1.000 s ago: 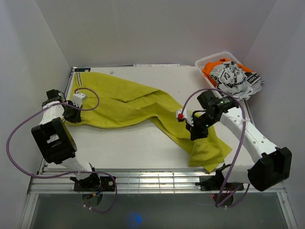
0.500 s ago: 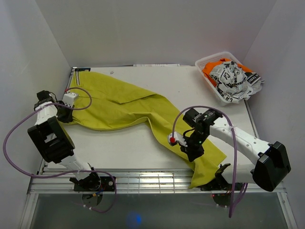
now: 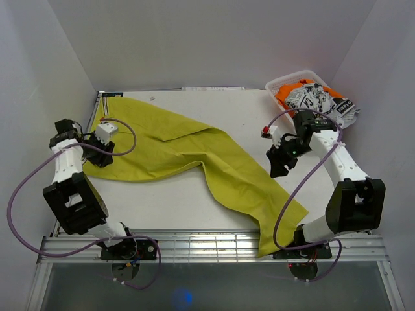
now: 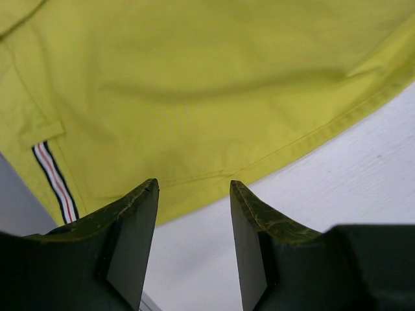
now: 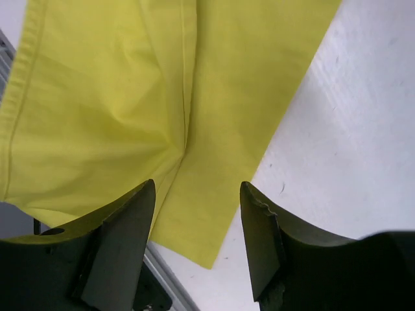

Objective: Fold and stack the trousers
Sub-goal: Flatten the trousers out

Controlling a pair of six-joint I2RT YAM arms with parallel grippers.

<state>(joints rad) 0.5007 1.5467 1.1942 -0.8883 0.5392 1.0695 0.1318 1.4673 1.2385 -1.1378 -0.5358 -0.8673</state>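
The mustard-yellow trousers (image 3: 188, 146) lie spread flat from the back left of the table to the front right, where a leg end hangs over the front edge. My left gripper (image 3: 100, 155) hovers open at the waistband end. In the left wrist view the left gripper (image 4: 193, 188) has nothing between its fingers, and the trousers (image 4: 207, 84) with their striped label (image 4: 55, 175) lie just beyond. My right gripper (image 3: 280, 167) stands open above the table, right of the leg. In the right wrist view the right gripper (image 5: 198, 186) is empty over the trousers' (image 5: 117, 97) leg edge.
A white basket (image 3: 280, 84) at the back right corner holds an orange garment (image 3: 285, 98) and a black-and-white printed cloth (image 3: 318, 107) that spills over its rim. A metal rail (image 3: 194, 243) runs along the table's front edge. White walls enclose three sides.
Both grippers have opened and let go of the trousers. The right arm pulled the leg toward the front edge, then lifted back and to the right. The left gripper rose slightly.
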